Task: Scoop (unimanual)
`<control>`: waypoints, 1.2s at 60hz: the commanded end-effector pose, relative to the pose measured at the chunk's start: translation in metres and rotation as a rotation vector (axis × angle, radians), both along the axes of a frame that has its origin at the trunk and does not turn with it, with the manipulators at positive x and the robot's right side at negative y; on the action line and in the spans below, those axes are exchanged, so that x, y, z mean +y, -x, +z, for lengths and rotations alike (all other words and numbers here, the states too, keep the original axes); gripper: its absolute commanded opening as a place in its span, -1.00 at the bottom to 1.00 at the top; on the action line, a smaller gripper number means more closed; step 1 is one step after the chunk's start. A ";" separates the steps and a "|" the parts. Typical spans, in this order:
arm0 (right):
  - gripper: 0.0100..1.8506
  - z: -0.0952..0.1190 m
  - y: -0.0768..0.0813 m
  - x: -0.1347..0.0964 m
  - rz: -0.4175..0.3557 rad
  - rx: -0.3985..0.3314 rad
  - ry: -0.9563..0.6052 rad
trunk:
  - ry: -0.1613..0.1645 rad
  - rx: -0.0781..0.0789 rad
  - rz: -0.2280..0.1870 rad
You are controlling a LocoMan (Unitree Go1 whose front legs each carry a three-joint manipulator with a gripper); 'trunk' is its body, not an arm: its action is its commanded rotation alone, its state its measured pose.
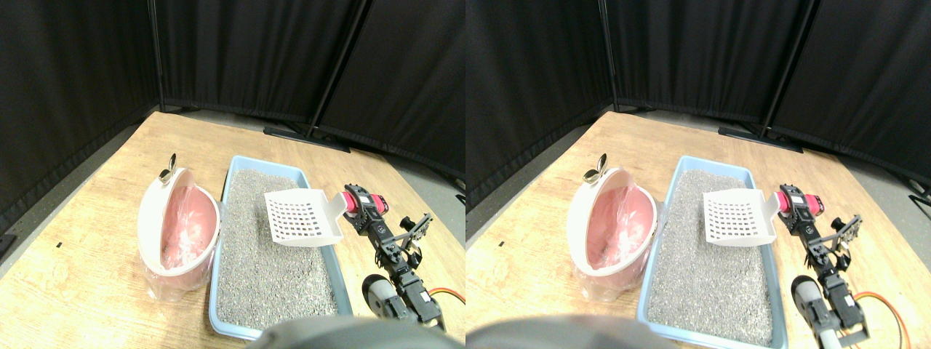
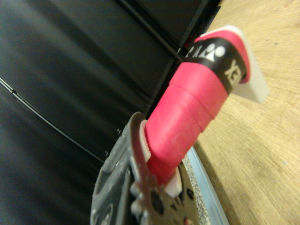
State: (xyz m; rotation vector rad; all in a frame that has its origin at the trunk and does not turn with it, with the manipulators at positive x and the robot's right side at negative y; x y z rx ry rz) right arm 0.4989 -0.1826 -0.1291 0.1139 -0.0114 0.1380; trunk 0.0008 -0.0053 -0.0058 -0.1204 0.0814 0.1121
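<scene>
Scoop (image 1: 303, 217), white and slotted, hangs level above the grey litter (image 1: 273, 251) in the light blue litter tray (image 1: 240, 164), over the tray's right half and clear of the grains. Its pink-wrapped handle (image 1: 354, 201) runs back to the right hand (image 1: 361, 209), which is clenched around it; the wrist view shows the wrapped handle (image 2: 187, 117) seated between the jaw plates. Just left of the tray, touching its side, stands a pink bin (image 1: 178, 231) lined with clear plastic, its white lid (image 1: 156, 203) tipped up. All rest on the wooden bench (image 1: 87, 218), with black curtains (image 1: 240, 51) behind.
</scene>
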 end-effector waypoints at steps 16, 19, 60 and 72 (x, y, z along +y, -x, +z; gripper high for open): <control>-0.95 -0.024 0.010 -0.009 -0.062 0.005 -0.098 | 0.008 -0.018 -0.011; -0.95 -0.025 0.010 -0.010 -0.062 0.006 -0.102 | 0.006 -0.018 -0.013; -0.92 -0.048 0.006 -0.029 -0.192 0.193 -0.084 | 0.010 -0.019 -0.004; -0.14 -0.050 0.007 -0.030 -0.229 0.351 -0.048 | 0.011 -0.017 -0.003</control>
